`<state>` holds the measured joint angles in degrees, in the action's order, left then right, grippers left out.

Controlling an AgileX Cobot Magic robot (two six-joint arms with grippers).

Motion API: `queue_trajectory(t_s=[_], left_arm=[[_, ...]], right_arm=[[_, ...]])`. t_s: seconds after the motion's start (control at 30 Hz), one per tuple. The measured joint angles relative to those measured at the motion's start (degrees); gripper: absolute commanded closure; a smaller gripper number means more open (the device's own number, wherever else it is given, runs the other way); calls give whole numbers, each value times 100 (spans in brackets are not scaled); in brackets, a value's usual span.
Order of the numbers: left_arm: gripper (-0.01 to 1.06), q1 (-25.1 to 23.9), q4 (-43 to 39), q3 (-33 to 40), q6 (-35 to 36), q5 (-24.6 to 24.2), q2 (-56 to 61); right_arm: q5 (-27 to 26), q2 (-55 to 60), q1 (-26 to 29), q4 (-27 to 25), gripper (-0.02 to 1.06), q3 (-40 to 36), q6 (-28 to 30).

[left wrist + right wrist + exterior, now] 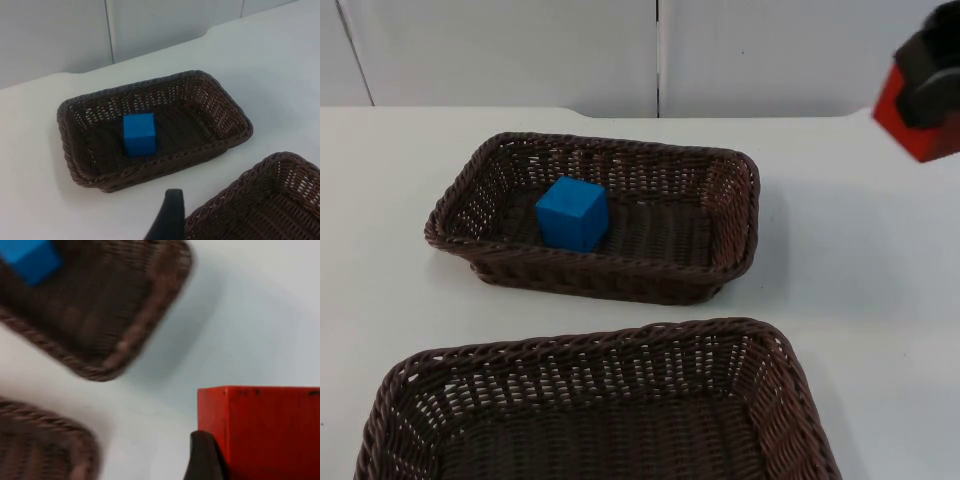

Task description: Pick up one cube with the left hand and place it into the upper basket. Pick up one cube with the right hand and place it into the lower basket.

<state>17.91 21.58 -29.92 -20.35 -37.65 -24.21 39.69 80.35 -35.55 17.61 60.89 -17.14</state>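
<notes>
The left pincer (169, 220) shows as one black fingertip hanging above the white bench (380, 200), just beside the near rim of the upper basket (595, 215) and close to a corner of the lower basket (595, 405); whether its fingers are parted or together I cannot tell; it carries nothing that can be seen.

The upper basket, dark brown wicker and rectangular, rests on the bench in front of the grey partition wall (500, 50); a blue cube (572, 213) sits on its floor in the left half, close to the front wall and turned slightly out of line with the basket's sides; in the left wrist view the blue cube (139, 134) stands against the near long wall of the upper basket (155, 130), and in the right wrist view the blue cube (31, 257) shows inside the blurred upper basket (100, 310).

The lower basket, of the same weave, lies nearest the camera, well apart from the upper one with a strip of bare bench between them; the stretch of its floor that can be seen holds no cube; its corner shows in the left wrist view (260, 200) and the right wrist view (45, 445).

The right pincer (927, 95) hangs in the air above the bench, to the right of the upper basket and outside both; it is clamped on a red cube (910, 120); in the right wrist view the red cube (265, 430) presses against a black fingertip (202, 457), above bare bench.
</notes>
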Motion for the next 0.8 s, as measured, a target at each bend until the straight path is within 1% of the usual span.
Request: queue_trajectory(t_s=[0.13, 0.17, 0.2, 0.33, 0.37, 0.47, 0.8], left_arm=[[28, 0, 0, 0, 0, 0, 0], [28, 0, 0, 0, 0, 0, 0], [28, 0, 0, 0, 0, 0, 0], [28, 0, 0, 0, 0, 0, 0], [28, 0, 0, 0, 0, 0, 0], [28, 0, 0, 0, 0, 0, 0], [28, 0, 0, 0, 0, 0, 0]], right_arm=[[-139, -10, -529, 0, 105, 0, 15], [-139, -10, -529, 0, 105, 0, 15], [-167, -23, -662, 0, 105, 0, 15], [-177, -23, -1136, 0, 105, 0, 15], [-177, -23, -1136, 0, 105, 0, 15], [-177, -23, -1550, 0, 105, 0, 15], [-254, -23, -2245, 0, 105, 0, 15]])
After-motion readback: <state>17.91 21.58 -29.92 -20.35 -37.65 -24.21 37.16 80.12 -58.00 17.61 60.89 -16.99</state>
